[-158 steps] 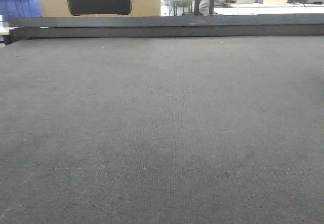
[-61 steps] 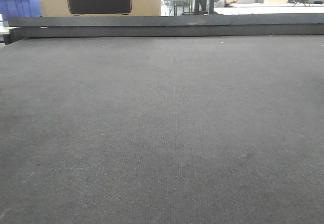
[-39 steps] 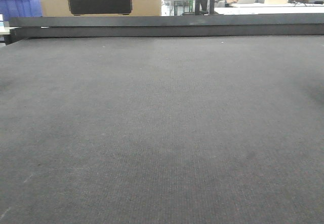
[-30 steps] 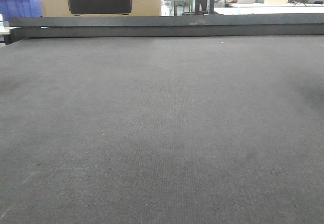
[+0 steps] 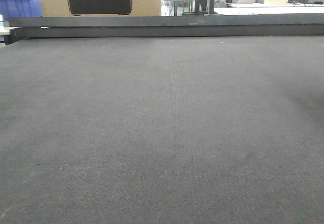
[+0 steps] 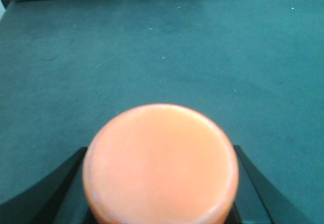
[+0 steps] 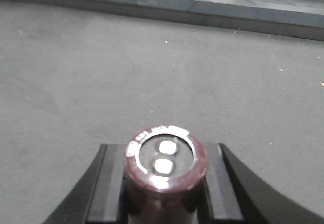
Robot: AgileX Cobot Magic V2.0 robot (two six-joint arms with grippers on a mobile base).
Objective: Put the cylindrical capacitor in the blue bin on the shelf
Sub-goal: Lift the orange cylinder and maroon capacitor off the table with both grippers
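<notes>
Clamping the dark red capacitor (image 7: 165,169), the right tool (image 7: 164,186) hangs over the grey table (image 7: 152,67), short of its far edge; the left tool (image 6: 161,198) is closed around an orange cylinder (image 6: 161,158)

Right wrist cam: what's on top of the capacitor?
Two pale terminals on the end face of the capacitor, inside a light rim with unreadable print. Its lower body is cut off by the frame, between the fingers of the right gripper.
</notes>
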